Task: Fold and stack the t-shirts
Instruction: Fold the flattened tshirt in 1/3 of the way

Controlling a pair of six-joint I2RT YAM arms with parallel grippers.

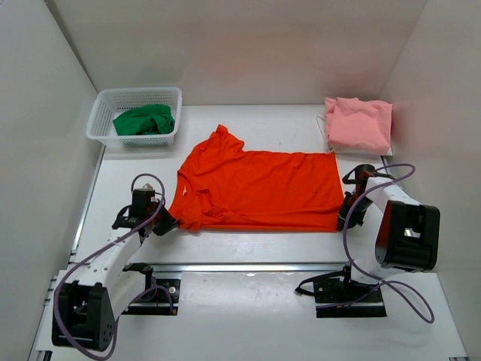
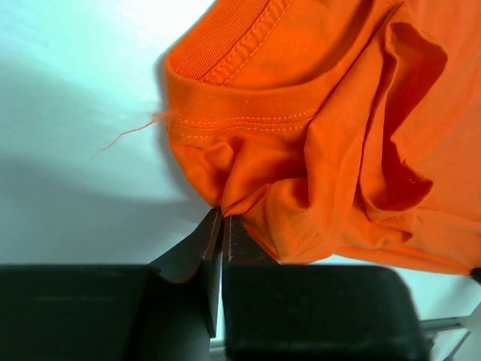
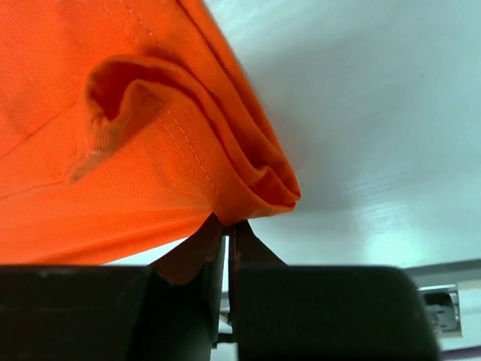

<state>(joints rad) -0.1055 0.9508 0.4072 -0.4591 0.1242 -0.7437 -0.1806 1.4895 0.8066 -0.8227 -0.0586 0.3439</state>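
The left gripper (image 2: 223, 214) is closed on a bunched fold of the orange-red t-shirt (image 1: 259, 188) near its collar, and the right gripper (image 3: 225, 219) is pinched shut on the doubled hem corner. The cloth spread on the worktop (image 1: 248, 248) between them is thus held at both near corners, presumably to be folded away from the bases. The pink t-shirt (image 1: 359, 124) is seen folded well beyond the right gripper, likely as the stack's base, and the green t-shirt (image 1: 144, 120) is seen crumpled in the basket (image 1: 101, 113) beyond the left gripper.
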